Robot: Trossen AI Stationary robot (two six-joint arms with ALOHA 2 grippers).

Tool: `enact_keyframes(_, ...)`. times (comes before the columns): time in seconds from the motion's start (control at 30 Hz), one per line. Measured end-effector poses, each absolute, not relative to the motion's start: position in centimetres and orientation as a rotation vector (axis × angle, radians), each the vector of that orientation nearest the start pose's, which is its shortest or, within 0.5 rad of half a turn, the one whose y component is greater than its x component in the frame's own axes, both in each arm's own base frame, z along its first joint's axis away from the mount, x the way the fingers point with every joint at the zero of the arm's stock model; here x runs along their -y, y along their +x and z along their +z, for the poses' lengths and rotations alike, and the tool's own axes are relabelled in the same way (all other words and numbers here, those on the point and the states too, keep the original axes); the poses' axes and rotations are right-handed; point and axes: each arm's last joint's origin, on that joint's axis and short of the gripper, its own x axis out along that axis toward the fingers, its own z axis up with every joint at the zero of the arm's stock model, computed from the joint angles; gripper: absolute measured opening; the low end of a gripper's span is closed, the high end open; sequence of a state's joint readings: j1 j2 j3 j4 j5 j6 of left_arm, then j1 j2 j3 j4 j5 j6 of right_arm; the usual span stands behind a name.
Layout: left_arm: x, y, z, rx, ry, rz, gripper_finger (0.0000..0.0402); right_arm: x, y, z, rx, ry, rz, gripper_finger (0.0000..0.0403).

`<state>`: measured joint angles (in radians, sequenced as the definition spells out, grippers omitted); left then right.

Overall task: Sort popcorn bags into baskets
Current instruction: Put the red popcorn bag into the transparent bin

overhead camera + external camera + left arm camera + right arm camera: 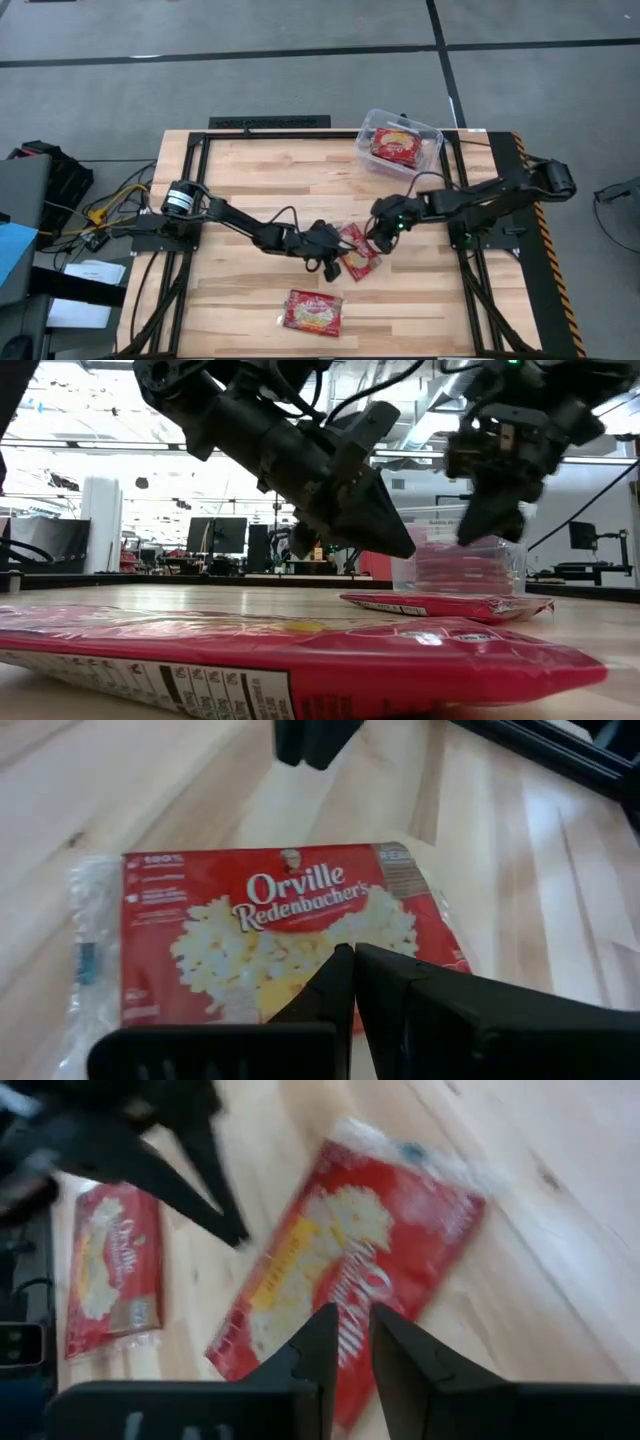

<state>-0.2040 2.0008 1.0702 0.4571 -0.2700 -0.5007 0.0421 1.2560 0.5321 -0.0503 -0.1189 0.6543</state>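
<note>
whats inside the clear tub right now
The clear tub holds a red popcorn bag lying face up on top. The low view hints at a stack behind the wall, but how many bags lie under the top one is covered.

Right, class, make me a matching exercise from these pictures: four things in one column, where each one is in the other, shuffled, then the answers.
Things:
1. clear tub
2. lone popcorn bag
3. left gripper
4. right gripper

Places:
A. near front edge of table, apart from both arms
B. far right corner of table, bag inside
C. mid-table, right side of central bag
D. mid-table, left side of central bag

Pairs: 1-B, 2-A, 3-D, 4-C
</note>
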Motion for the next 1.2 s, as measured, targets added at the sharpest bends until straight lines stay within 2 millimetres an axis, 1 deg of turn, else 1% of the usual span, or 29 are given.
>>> enact_keyframes(0.13,7.4,40.1,13.7,-0.456,-0.369,0.209,0.0,-1.7,22.4,15.9,-0.795,0.695,-0.136,0.0116)
enact_keyframes(0.23,7.4,39.9,13.4,-0.473,-0.356,0.246,0.0,-1.9,22.7,15.4,-0.784,0.697,-0.145,0.015)
enact_keyframes(0.33,7.6,39.4,12.8,-0.541,-0.297,0.287,0.0,-2.0,23.0,15.1,-0.767,0.693,-0.162,0.018)
enact_keyframes(0.5,8.5,39.0,12.6,-0.571,-0.242,0.279,0.0,-2.1,23.4,15.0,-0.73,0.703,-0.186,0.0211)
enact_keyframes(0.63,8.9,38.9,12.7,-0.548,-0.212,0.328,0.0,-2.0,23.3,14.9,-0.74,0.71,-0.195,0.0218)
enact_keyframes(0.8,9.0,39.1,12.2,-0.532,-0.217,0.327,0.0,-2.0,23.3,14.9,-0.74,0.711,-0.196,0.0216)
enact_keyframes(0.87,9.1,39.5,12.3,-0.505,-0.231,0.315,0.0,-2.0,23.3,14.9,-0.742,0.715,-0.198,0.0212)
enact_keyframes(1.0,9.3,39.8,11.4,-0.522,-0.245,0.313,0.0,-2.0,23.3,14.9,-0.742,0.715,-0.199,0.0205)
enact_keyframes(1.13,9.3,40.0,11.5,-0.511,-0.244,0.312,0.0,-2.0,23.3,14.9,-0.743,0.715,-0.199,0.0203)
enact_keyframes(1.2,9.3,40.0,10.9,-0.524,-0.241,0.317,0.0,-2.0,23.3,14.9,-0.745,0.715,-0.198,0.0204)
